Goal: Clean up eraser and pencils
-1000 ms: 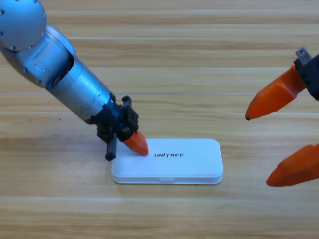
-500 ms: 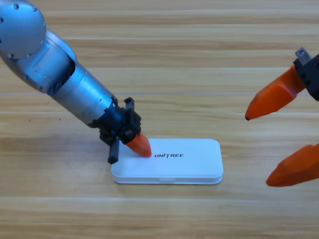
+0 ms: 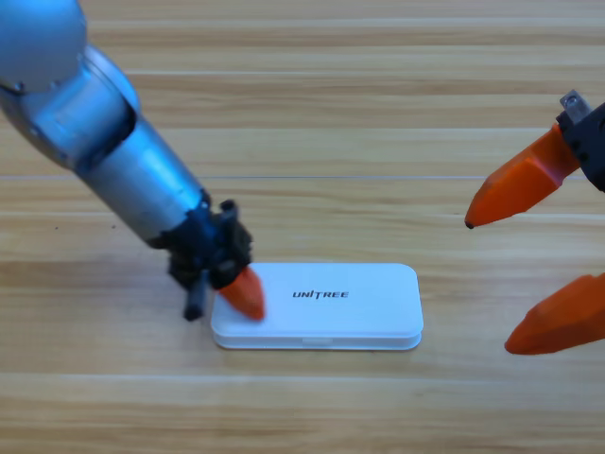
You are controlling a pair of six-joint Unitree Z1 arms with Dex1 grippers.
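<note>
**Mia:** What do we see on the wooden table (image 3: pixel 378 113)?

**Ben:** We see the white case (image 3: pixel 321 307) lying flat, low and in the middle. Its lid is shut and it has black letters on top.

**Mia:** Where is the left gripper (image 3: pixel 241 293)?

**Ben:** It comes down from the top left corner on its big grey arm. Its orange tip is on the left end of the case lid, right at the edge. We see only one orange tip, so we cannot tell how that gripper is set.

**Mia:** Is it in the same spot as a moment ago?

**Ben:** No. Half a second ago the tip was further in on the lid, closer to the black letters. Now it has slid back to the left and a bit lower, near the corner of the case. The arm has pulled back to the left too.

**Mia:** Did the case move?

**Ben:** We think not. It lies where it was.

**Mia:** And the right gripper (image 3: pixel 529 284)?

**Ben:** It waits at the right edge, well apart from the case. Its two orange jaws are wide apart with nothing between them. It has not moved.

**Mia:** Where are the eraser and the pencils?

**Ben:** We cannot see them anywhere. Only the shut case is on the table.
</note>
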